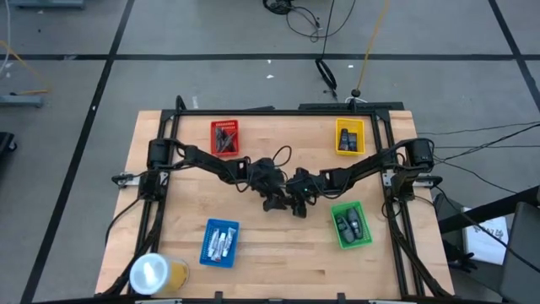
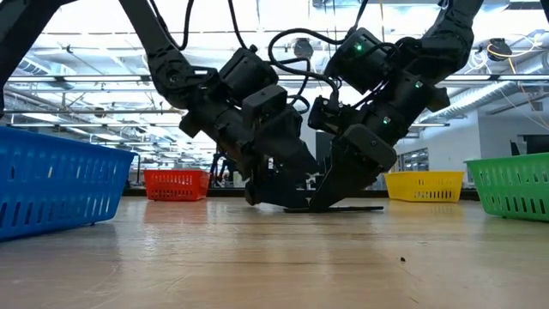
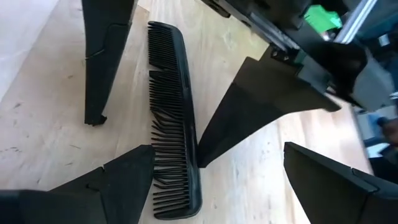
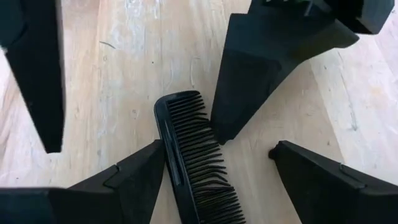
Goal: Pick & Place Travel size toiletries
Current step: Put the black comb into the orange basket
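Comb (image 3: pixel 175 118): black, long, some teeth bent, flat on table | both hands spread apart

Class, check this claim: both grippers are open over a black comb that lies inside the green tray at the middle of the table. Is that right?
Not quite. The black comb lies on the bare wooden table, not in the green tray, as both wrist views show. The rest holds: the left gripper and right gripper are open over it at the table's middle.

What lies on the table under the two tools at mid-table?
A black plastic comb lies flat on the wooden table, between the open left tool and right tool. From above, the arms hide it.
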